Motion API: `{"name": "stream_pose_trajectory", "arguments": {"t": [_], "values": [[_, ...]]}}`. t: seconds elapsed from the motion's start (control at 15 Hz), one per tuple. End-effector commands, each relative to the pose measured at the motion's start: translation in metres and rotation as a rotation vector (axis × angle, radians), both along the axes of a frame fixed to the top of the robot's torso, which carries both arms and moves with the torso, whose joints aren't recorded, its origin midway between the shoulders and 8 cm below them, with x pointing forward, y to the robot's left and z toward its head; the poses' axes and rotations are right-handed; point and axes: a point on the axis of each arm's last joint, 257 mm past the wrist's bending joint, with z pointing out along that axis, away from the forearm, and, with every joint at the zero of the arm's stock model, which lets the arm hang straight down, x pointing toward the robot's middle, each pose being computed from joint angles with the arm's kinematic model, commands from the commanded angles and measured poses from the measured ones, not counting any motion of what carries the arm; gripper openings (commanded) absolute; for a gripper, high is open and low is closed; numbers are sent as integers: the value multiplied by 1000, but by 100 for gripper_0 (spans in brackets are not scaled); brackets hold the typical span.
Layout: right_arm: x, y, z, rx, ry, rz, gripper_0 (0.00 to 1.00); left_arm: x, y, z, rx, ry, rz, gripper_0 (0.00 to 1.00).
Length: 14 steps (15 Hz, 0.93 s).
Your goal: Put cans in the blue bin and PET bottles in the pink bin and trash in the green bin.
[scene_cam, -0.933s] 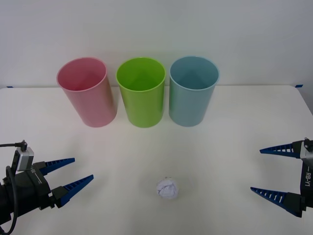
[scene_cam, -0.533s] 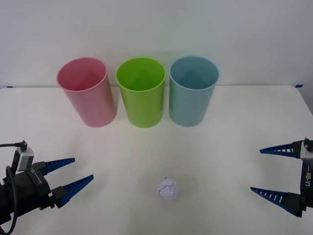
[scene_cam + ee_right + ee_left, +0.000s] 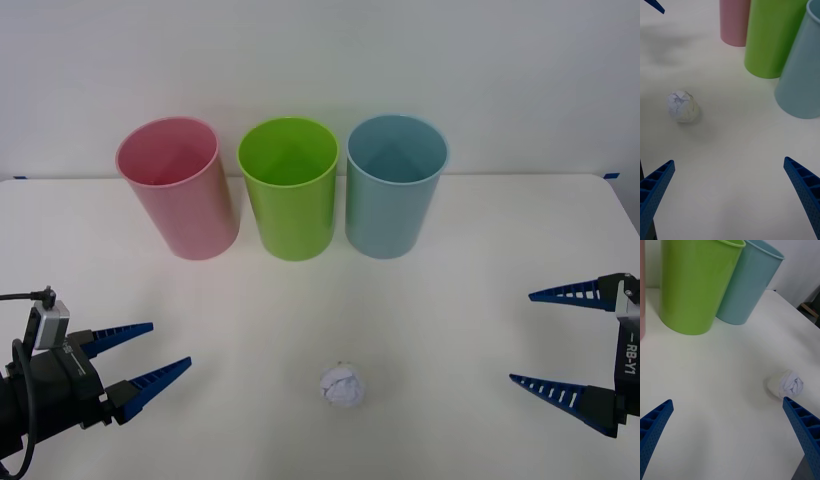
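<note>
From the front, nothing is sorted yet: the trash (image 3: 342, 386) lies alone on the table (image 3: 470, 300) between my left gripper (image 3: 145, 360) and right gripper (image 3: 562, 340), both spread wide and empty, well short of the pink bin (image 3: 180, 190), green bin (image 3: 289, 190) and blue bin (image 3: 393, 188). My right wrist shows the paper ball ahead, off to the left beyond my left finger's tip, so next I must reach in and close on it. Since a moment ago, only my right gripper has drifted slightly.

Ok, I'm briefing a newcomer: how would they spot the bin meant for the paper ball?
Three tall cups stand in a row at the white table's far edge. The green bin is the middle one, lime-coloured, between the pink bin and the blue bin.
</note>
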Motion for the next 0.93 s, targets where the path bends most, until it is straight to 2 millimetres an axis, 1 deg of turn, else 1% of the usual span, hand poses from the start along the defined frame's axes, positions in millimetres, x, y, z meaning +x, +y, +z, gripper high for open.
{"name": "stream_pose_trajectory", "arguments": {"t": [0.07,0.13,0.33,0.47,0.6,0.73,0.93], "values": [[-2,6,23,-32,-12,-5,100,0,0,0,0,0,0,100],[-4,5,28,-56,-6,-4,100,0,0,0,0,0,0,100],[-6,-2,35,-106,30,-28,100,0,0,0,0,0,0,100],[-8,-3,39,-134,58,-42,100,0,0,0,0,0,0,100],[-13,3,41,-153,91,-47,100,0,0,0,0,0,0,100],[-13,14,38,-177,106,-43,100,0,0,0,0,0,0,100],[-8,29,25,-212,119,-26,100,0,0,0,0,0,0,100]]}}
